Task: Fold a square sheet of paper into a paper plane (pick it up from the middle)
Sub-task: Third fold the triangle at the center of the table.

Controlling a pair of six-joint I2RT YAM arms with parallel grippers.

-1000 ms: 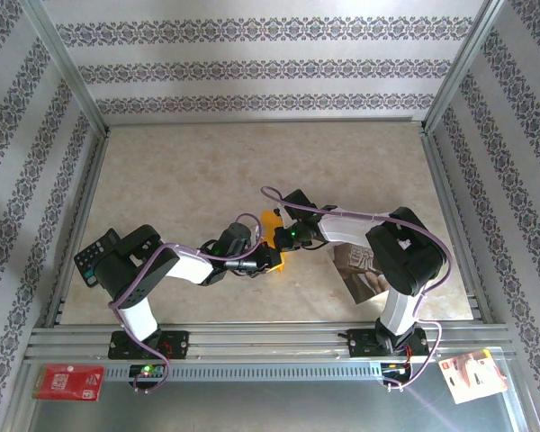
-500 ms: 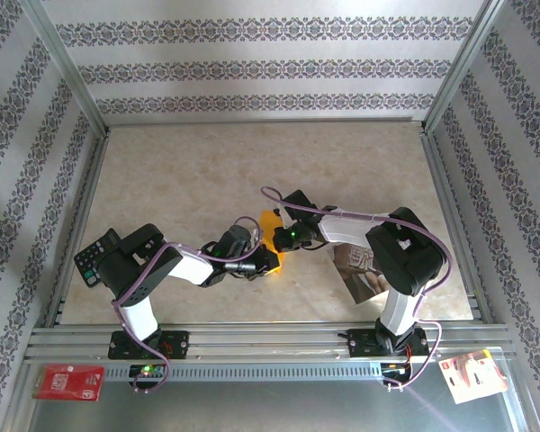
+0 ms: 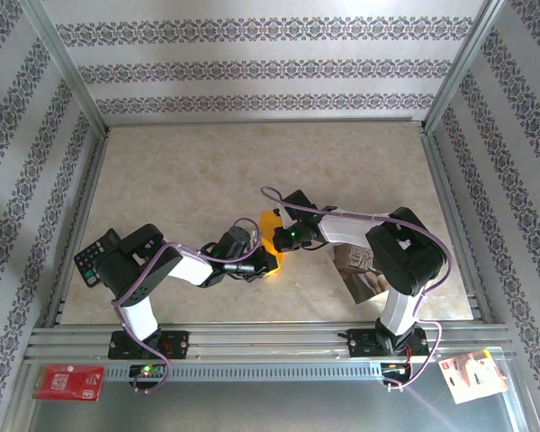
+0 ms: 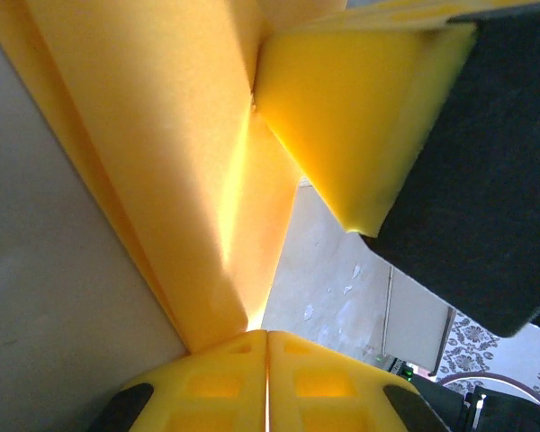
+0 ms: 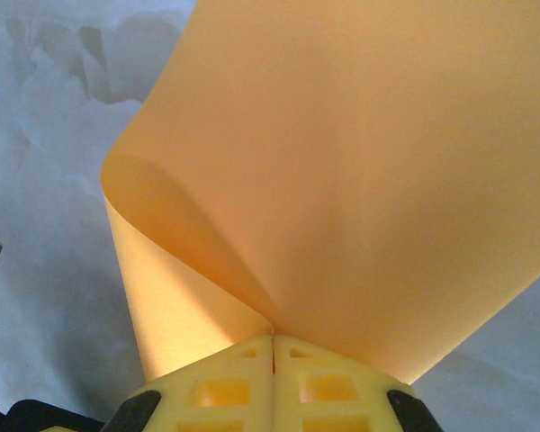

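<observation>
Left wrist view — left gripper point(image 4: 266, 353) clamped tight on orange paper point(image 4: 153, 162); right wrist view — right gripper point(image 5: 272, 349) clamped tight on same paper, curled.

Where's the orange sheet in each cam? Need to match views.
Top external: orange sheet near centre of picture.
Left wrist: upper left, running down into left gripper.
Right wrist: centre and right, curling up from right gripper.
Shared landmark: beige marbled tabletop.

Print on the red card point(image 3: 68, 382) is too small to read.
</observation>
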